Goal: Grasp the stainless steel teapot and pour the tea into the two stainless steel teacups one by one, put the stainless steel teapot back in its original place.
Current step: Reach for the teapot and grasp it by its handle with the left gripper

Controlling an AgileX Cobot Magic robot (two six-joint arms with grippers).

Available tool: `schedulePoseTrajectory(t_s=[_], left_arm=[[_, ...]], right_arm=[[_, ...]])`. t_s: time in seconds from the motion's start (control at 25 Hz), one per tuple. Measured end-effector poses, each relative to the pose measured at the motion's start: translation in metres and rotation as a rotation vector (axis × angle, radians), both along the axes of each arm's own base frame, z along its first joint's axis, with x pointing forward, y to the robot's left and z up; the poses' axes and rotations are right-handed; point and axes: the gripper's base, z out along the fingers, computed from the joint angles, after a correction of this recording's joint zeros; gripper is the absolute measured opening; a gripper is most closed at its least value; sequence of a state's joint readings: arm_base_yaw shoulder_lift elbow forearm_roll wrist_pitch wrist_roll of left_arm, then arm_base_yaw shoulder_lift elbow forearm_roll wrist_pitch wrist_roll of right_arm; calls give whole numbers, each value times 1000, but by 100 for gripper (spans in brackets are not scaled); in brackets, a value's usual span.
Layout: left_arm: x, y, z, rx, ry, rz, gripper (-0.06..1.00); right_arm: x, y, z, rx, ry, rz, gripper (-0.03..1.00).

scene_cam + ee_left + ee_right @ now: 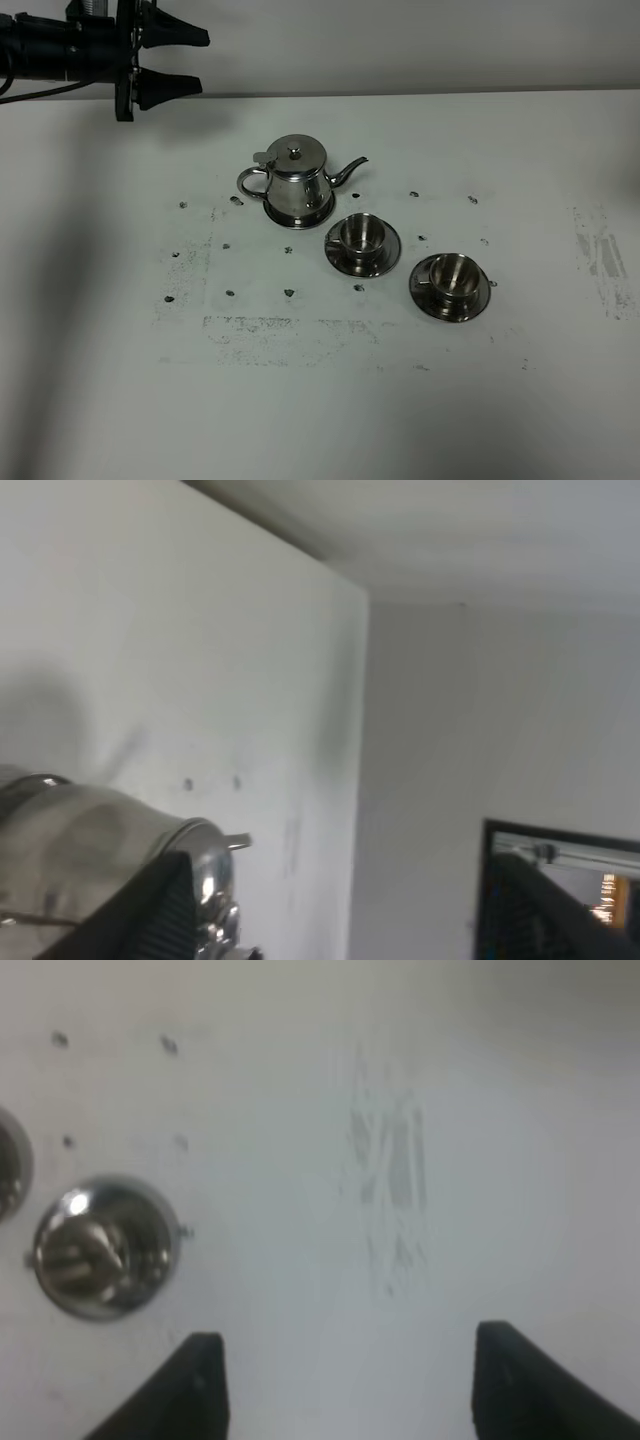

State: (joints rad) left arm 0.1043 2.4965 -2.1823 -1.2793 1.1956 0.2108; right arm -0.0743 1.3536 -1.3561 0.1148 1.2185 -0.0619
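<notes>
The stainless steel teapot (295, 178) stands upright on its round steel tray (300, 219) at mid-table, spout pointing right and handle left. Two stainless steel teacups on saucers sit to its right front, one close by (358, 234) and one farther right (454, 274). My left gripper (204, 62) hovers open at the far left, well above and behind the teapot. The left wrist view catches the teapot (90, 850) beside one finger (165, 905). In the right wrist view my right gripper (350, 1340) is open over bare table, with a teacup (105, 1248) off to one side.
The white tabletop (320, 400) carries small dark specks around the steelware and scuffed patches in front and at the right (600, 260). A pale wall runs along the far edge. A second saucer's rim (10, 1165) shows at the right wrist view's border.
</notes>
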Motion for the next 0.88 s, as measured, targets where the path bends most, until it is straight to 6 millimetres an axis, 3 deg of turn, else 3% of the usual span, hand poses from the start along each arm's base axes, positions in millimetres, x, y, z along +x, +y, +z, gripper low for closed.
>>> schedulePoseTrajectory(t_s=[0.2, 0.48, 0.64, 0.88], left_arm=[[-3, 1, 14, 23, -28, -2, 59], [-3, 2, 15, 24, -30, 0, 59], [-3, 2, 15, 23, -29, 0, 59], [-3, 2, 15, 24, -30, 0, 59]], right_arm=[[-65, 4, 4, 2, -141, -30, 51], [-144, 7, -22, -44, -365, -51, 51], [-180, 9, -38, -56, -525, -60, 51], [-222, 12, -68, -48, -624, -73, 51]])
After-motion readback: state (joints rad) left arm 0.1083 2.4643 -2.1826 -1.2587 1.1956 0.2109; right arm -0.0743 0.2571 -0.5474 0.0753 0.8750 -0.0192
